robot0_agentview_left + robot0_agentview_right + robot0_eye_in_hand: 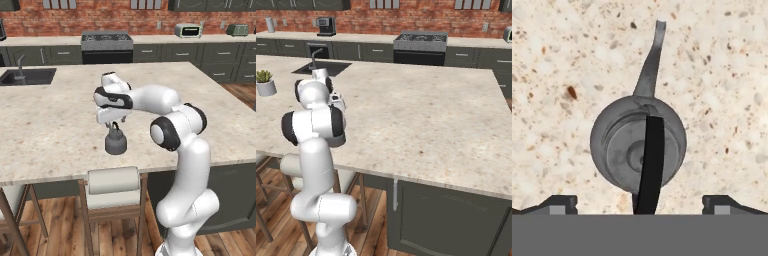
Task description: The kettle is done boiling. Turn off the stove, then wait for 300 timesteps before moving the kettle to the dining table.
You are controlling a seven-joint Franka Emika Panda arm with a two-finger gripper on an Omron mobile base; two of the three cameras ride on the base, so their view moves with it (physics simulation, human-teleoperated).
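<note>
Where the pincer (114,125) hovers, jaws apart: kettle (115,143), upright on the dining table (60,125) surface near its front edge. Likely rigid, smooth, modest in weight; best taken by the arched handle (650,165). Beyond: stove (107,46), far wall.

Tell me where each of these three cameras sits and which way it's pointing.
Left base view: behind the arm's left, facing forward over the dining table; arm, gripper above kettle.
Right base view: behind its right, same table; arm at left.
Hand view: looks straight down on the kettle; fingertips at bottom.
Both base views share the stove.
</note>
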